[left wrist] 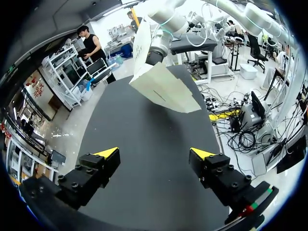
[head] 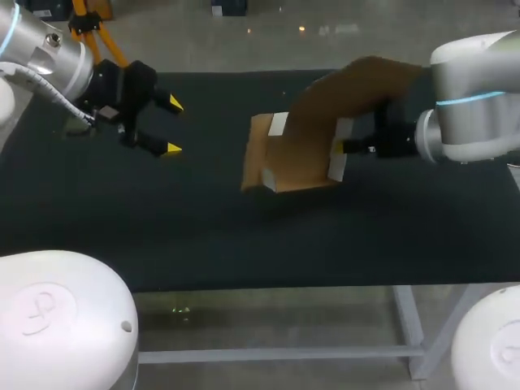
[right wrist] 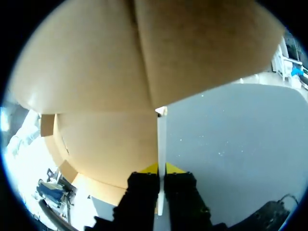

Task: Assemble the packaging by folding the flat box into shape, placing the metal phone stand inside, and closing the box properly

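Head view: box (head: 292,154) hangs tilted over mid-table (head: 162,227), likely raised so its panels can be folded.
Right end effector (head: 337,148): pinched tight on the box's thin edge, carrying it.
Left end effector (head: 172,126): wide open, empty, well apart, likely ready to assist.

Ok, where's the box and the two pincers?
box (head: 296,166), head view, its brown side panel.
left pincer (head: 173,126), head view, between its yellow tips.
right pincer (right wrist: 161,169), right wrist view, between its yellow tips.

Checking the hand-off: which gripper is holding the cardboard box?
The right gripper: it is shut on a thin panel of the cardboard box. The left gripper hangs open, apart from it.
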